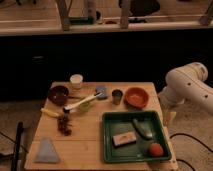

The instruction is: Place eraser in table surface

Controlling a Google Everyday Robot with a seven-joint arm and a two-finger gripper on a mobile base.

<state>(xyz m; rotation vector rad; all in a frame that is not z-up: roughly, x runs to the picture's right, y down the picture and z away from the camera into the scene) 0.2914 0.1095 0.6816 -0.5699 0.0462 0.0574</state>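
My gripper (168,115) hangs at the right edge of the light-brown wooden tabletop (85,137); the tan-pink eraser block (123,139) lies in the dark green tray (117,125).

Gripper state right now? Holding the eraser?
Gripper: cannot be told; it hangs above the right edge of the table surface, beside the green tray.
Eraser lies in the tray, not held.

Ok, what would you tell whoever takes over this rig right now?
Gripper: above the table's right edge, outside the green tray, apart from the eraser.
Eraser: lying in the tray, left of the orange fruit.
Table surface: bare wood left of the tray.
Done: nothing yet.
Left: grasp the eraser, lift it out, set it on the table surface.
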